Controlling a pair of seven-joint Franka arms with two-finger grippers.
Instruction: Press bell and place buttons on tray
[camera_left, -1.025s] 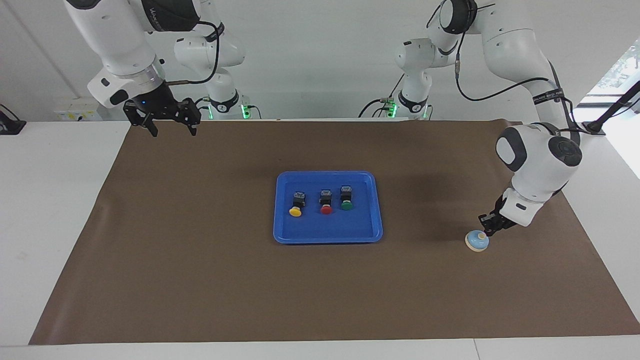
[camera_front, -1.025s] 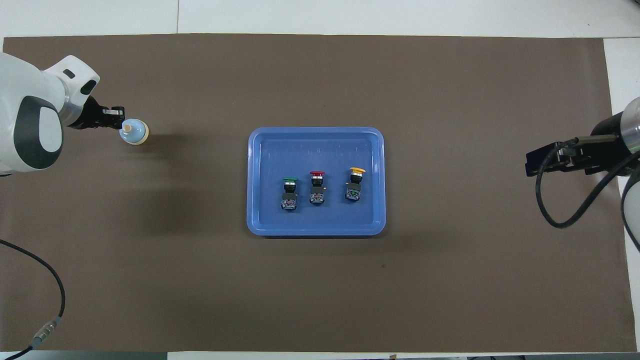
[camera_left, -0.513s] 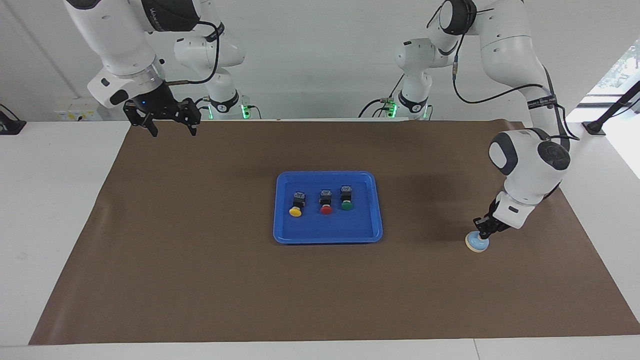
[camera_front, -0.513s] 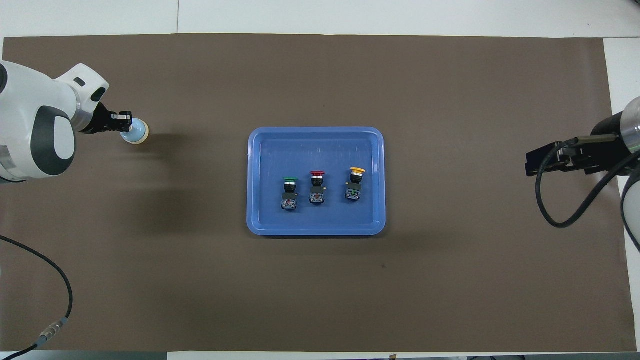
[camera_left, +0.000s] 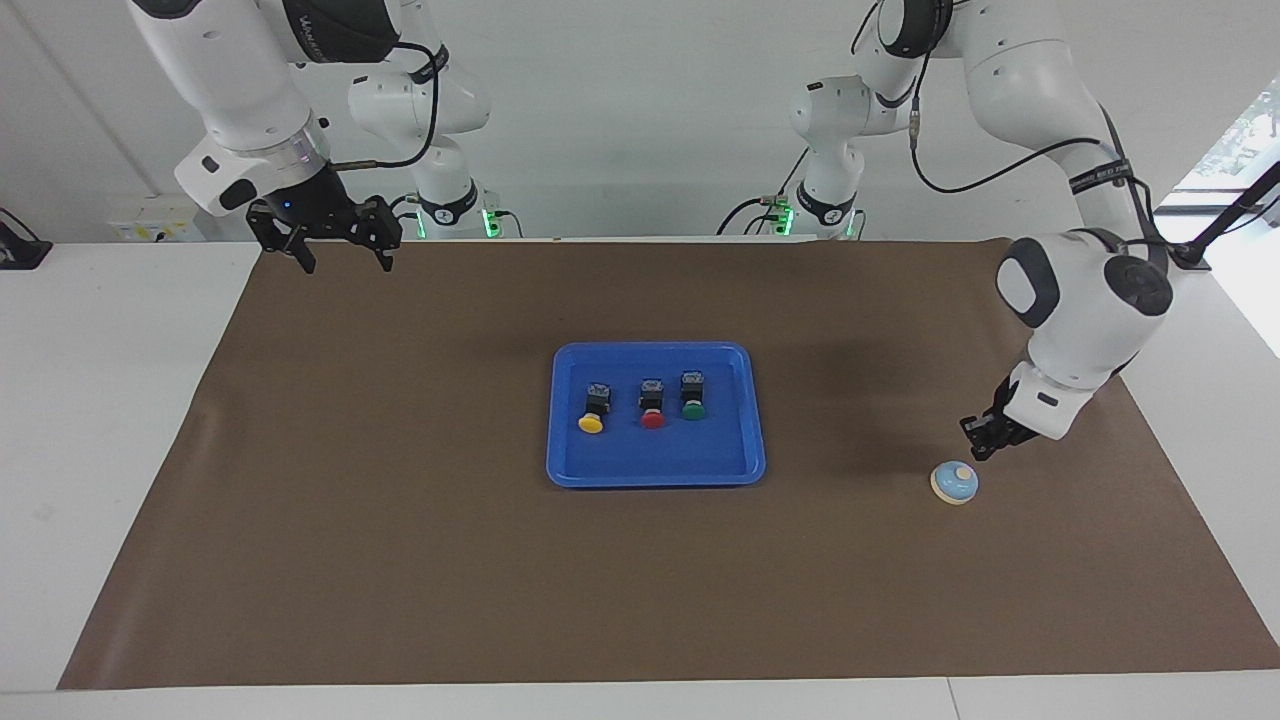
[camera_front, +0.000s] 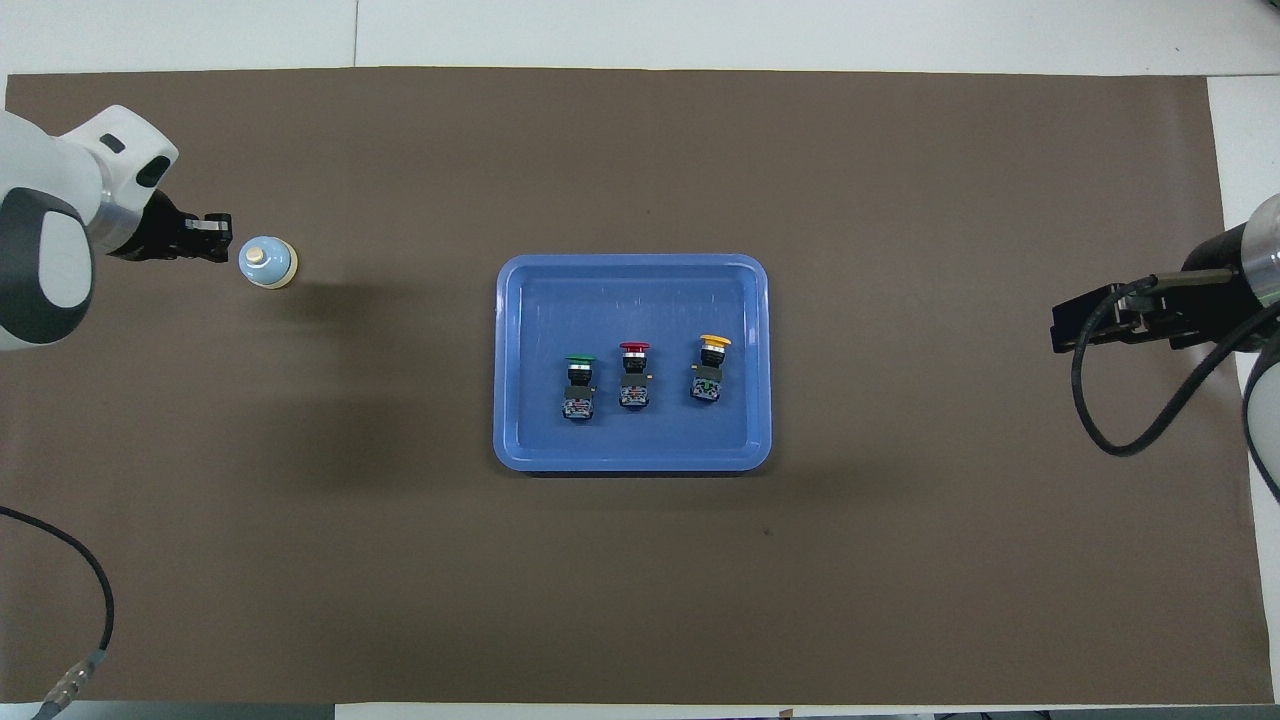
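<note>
The light-blue bell (camera_left: 954, 482) stands on the brown mat toward the left arm's end of the table; it also shows in the overhead view (camera_front: 267, 263). My left gripper (camera_left: 978, 440) is shut and hangs just above the mat beside the bell, clear of its knob; the overhead view (camera_front: 215, 238) shows a small gap between them. The blue tray (camera_left: 655, 470) lies mid-table and holds the yellow button (camera_left: 591, 412), the red button (camera_left: 652, 406) and the green button (camera_left: 692, 397) in a row. My right gripper (camera_left: 345, 262) is open and empty, and the arm waits high over the mat's edge at its own end.
The brown mat (camera_left: 400, 560) covers most of the white table. A black cable (camera_front: 90, 590) trails from the left arm over the mat's near corner. The tray also shows in the overhead view (camera_front: 630, 262).
The left gripper went onto the bell's knob half a second ago, then lifted off and drew back from it. The right arm, tray and buttons have not moved.
</note>
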